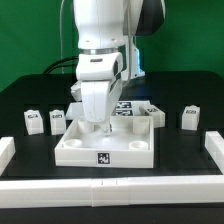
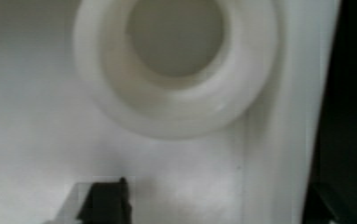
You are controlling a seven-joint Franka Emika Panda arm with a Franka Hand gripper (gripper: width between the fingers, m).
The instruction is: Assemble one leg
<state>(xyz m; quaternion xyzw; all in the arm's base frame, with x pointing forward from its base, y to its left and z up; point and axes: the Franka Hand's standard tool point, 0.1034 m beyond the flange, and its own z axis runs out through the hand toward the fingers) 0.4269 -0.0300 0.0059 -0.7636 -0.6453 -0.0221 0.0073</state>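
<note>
Tray socket (image 2: 175, 60) looms beneath fingers (image 2: 104, 203); grip state unreadable; legs (image 1: 57, 121) stand outside tray (image 1: 75, 152).

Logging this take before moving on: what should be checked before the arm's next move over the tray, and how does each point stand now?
1. Gripper lowered within the tray rim: ok.
2. Round socket in the wrist view: ok, close and filling much of the picture.
3. Leg held between the fingers: cannot tell; only one dark tip shows.
4. Fingers open or shut: cannot tell.
5. Leftmost leg and rightmost leg apart from the tray, away from the arm: ok.
</note>
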